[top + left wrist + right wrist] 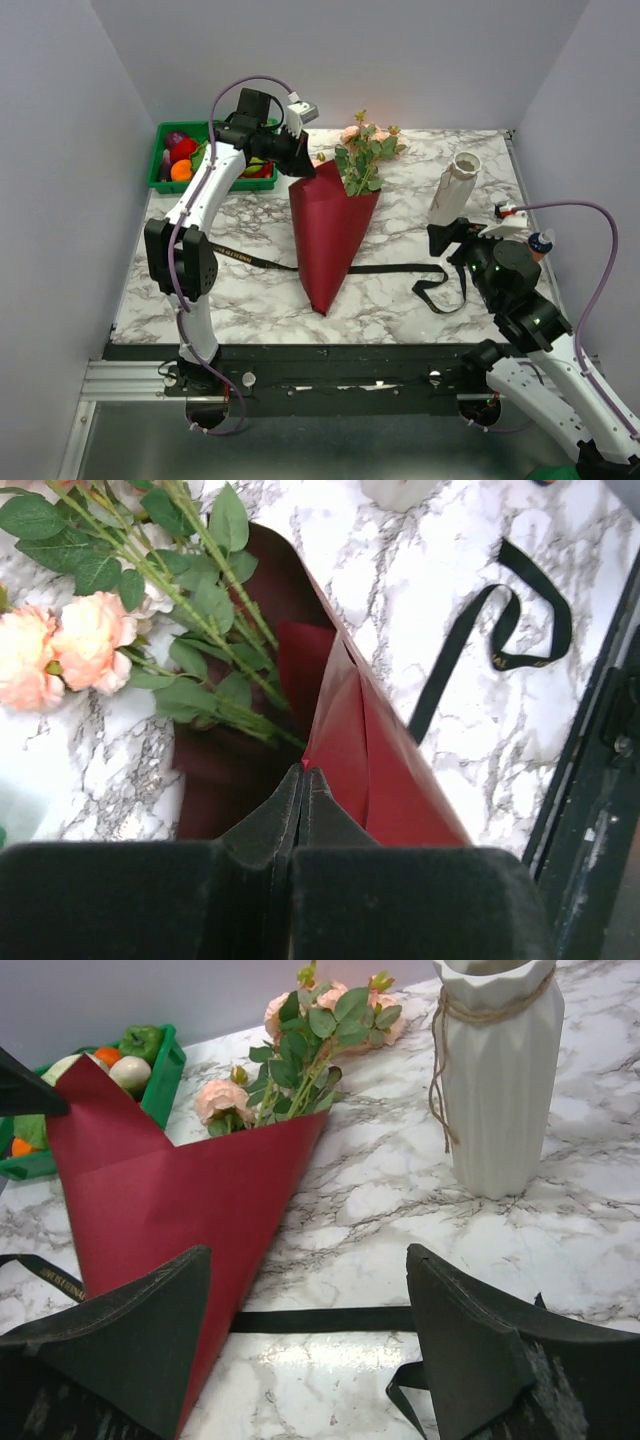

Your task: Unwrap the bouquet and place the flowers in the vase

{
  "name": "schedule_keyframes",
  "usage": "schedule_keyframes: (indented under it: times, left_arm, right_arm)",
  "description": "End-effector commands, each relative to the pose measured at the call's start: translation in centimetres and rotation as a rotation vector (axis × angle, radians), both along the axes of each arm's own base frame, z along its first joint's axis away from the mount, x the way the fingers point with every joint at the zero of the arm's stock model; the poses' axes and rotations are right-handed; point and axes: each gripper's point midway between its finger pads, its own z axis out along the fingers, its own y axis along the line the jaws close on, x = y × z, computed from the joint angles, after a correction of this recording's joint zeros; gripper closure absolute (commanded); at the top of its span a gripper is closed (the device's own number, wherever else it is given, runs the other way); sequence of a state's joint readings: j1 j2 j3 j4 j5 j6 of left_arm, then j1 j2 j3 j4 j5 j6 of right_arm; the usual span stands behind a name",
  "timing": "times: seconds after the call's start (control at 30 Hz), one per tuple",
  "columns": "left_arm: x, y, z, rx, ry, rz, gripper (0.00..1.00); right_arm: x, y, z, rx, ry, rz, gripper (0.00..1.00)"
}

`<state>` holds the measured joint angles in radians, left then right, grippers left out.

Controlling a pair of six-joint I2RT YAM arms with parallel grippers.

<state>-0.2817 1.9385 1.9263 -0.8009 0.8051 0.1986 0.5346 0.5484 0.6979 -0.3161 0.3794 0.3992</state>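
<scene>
Peeling the wrap open is the step in hand. The left gripper [303, 780] has its fingers pressed together on the top corner of the maroon paper [328, 235]. A slow pull up and away from the stems should unfold the cone without tearing it or dragging the flowers [225, 1098] along. The right gripper [308, 1260] hangs high over the worktop [400, 310], fingers spread, holding nothing; it could pin the far flap. Mid-worktop lies the bouquet [340, 200], blooms toward the back, black ribbon [390, 268] loose beneath it. To its right the vase [500, 1080] stands upright, well apart, with no stems in it. At back left a green tray [170, 1070] holds vegetables.
</scene>
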Motion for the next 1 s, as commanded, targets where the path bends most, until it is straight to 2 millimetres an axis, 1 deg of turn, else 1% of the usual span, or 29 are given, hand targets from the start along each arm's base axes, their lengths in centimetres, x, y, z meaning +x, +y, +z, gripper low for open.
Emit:
schedule_keyframes:
  times: [0.0, 0.03, 0.1, 0.13, 0.17, 0.2, 0.23, 0.27, 0.33, 0.4, 0.43, 0.47, 0.5, 0.57, 0.6, 0.67, 0.7, 0.77, 0.8, 0.87, 0.93, 0.97]
  left_arm:
    - [-3.3, -2.7, 4.5, -0.097, 0.003, -0.087, 0.95]
    - [-3.7, -3.1, 5.0, -0.1, -0.002, -0.094, 0.92]
    - [-4.3, -3.8, 5.5, -0.098, -0.011, -0.108, 0.8]
    - [-4.8, -4.4, 5.5, -0.09, -0.015, -0.116, 0.68]
    - [-4.9, -4.5, 5.5, -0.084, -0.018, -0.118, 0.54]
    - [-5.1, -4.7, 5.4, -0.078, -0.017, -0.119, 0.48]
    - [-5.1, -4.6, 5.3, -0.073, -0.017, -0.115, 0.41]
    - [-4.8, -4.4, 5.0, -0.056, -0.019, -0.099, 0.22]
    - [-4.6, -3.7, 4.2, -0.021, -0.018, -0.077, 0.01]
    - [-3.7, -2.3, 3.0, 0.031, -0.019, -0.018, 0.01]
    - [-3.4, -1.5, 3.0, 0.036, -0.023, 0.009, 0.01]
    - [-2.4, -0.1, 2.7, 0.04, -0.017, 0.06, 0.01]
    - [-1.7, 0.9, 1.8, 0.056, -0.009, 0.105, 0.01]
    - [-1.0, 2.5, 1.3, 0.078, -0.017, 0.162, 0.01]
    - [-0.8, 3.5, 0.5, 0.095, -0.009, 0.183, 0.01]
    - [-1.1, 3.9, 0.3, 0.103, -0.025, 0.175, 0.01]
    - [-1.5, 4.0, -0.4, 0.114, -0.015, 0.169, 0.01]
    - [-1.7, 4.3, -0.2, 0.124, -0.029, 0.178, 0.01]
    - [-1.7, 4.7, -0.5, 0.137, -0.029, 0.193, 0.01]
    - [-1.0, 6.2, -0.5, 0.187, -0.057, 0.265, 0.01]
    - [-0.1, 8.1, -1.2, 0.257, -0.074, 0.359, 0.01]
    - [1.0, 11.0, -1.5, 0.349, -0.098, 0.484, 0.01]
  right_arm:
    - [0.0, -0.3, -0.5, -0.003, 0.0, -0.012, 0.14]
    - [0.0, -0.4, -0.5, -0.003, -0.002, -0.015, 0.14]
    - [-0.1, -0.5, -0.5, -0.002, -0.005, -0.021, 0.14]
    - [-0.2, -0.6, -0.4, -0.002, -0.007, -0.024, 0.13]
    - [-0.2, -0.7, -0.6, -0.006, -0.003, -0.027, 0.11]
    - [-0.2, -0.8, -0.5, -0.002, -0.006, -0.032, 0.11]
    - [-0.3, -0.9, -0.7, -0.008, 0.0, -0.033, 0.1]
    - [-0.3, -0.9, -0.8, -0.008, 0.003, -0.035, 0.09]
    - [-0.4, -1.0, -1.0, -0.011, 0.011, -0.039, 0.09]
    - [-0.4, -1.0, -1.0, -0.01, 0.013, -0.037, 0.08]
    - [-0.4, -1.1, -1.1, -0.012, 0.015, -0.04, 0.07]
    - [-0.4, -1.0, -1.0, -0.01, 0.013, -0.039, 0.07]
    - [-0.5, -1.1, -1.0, -0.009, 0.011, -0.039, 0.06]
    - [-0.5, -1.1, -0.8, -0.009, 0.006, -0.037, 0.06]
    - [-0.5, -1.0, -0.6, -0.008, 0.005, -0.035, 0.06]
    - [-0.5, -1.0, -0.5, -0.009, 0.002, -0.033, 0.06]
    - [-0.5, -1.0, -0.3, -0.011, -0.001, -0.034, 0.06]
    - [-0.5, -1.1, -0.1, -0.014, -0.006, -0.035, 0.06]
    - [-0.5, -1.2, 0.2, -0.012, -0.01, -0.038, 0.06]
    - [-0.6, -1.4, 0.3, -0.021, -0.009, -0.042, 0.06]
    - [-0.8, -1.5, 0.4, -0.025, -0.011, -0.044, 0.06]
    - [-0.9, -1.7, 0.4, -0.031, -0.012, -0.046, 0.06]
